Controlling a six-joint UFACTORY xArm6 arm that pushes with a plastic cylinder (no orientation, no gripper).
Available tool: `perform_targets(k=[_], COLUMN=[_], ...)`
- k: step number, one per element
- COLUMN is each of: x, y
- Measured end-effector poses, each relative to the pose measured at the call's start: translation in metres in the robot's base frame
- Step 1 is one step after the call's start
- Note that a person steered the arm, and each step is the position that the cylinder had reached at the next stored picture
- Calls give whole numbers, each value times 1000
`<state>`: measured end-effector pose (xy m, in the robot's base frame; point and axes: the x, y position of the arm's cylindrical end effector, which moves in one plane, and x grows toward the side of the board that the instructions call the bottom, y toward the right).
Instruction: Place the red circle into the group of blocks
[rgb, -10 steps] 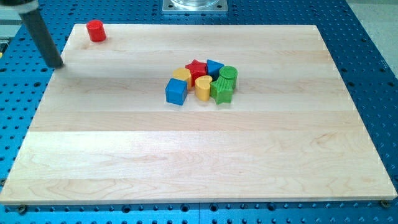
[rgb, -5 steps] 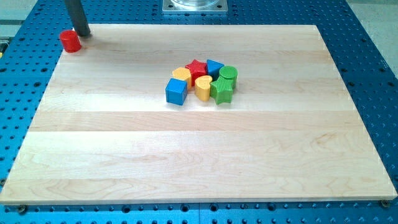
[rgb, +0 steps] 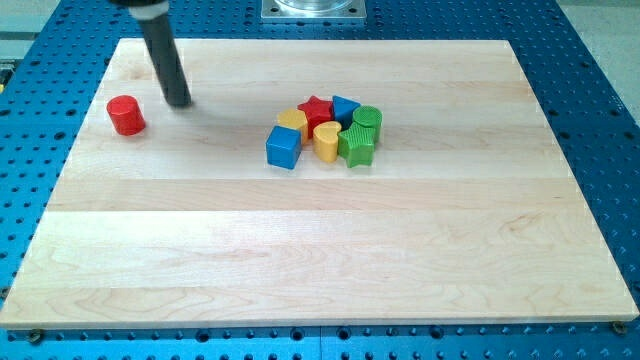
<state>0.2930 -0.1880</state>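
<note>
The red circle lies near the board's left edge, in the upper part of the view. My tip stands on the board just to the right of it and slightly higher, apart from it. The group sits near the middle: a blue cube at its left, a yellow block, a red star, a blue block, a green cylinder, a yellow heart and a green star, all packed together.
The wooden board lies on a blue perforated table. A metal mount sits at the view's top middle.
The red circle has gone from the board's top left corner down along the left edge. My tip swung from left of the board, past the top corner, to the right of the circle.
</note>
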Motion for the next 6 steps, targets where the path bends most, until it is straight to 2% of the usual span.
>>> perform_targets(k=[1, 2, 3, 4, 5, 6], x=[-18, 26, 19, 54, 119, 125], y=[-42, -16, -49, -115, -3, -42])
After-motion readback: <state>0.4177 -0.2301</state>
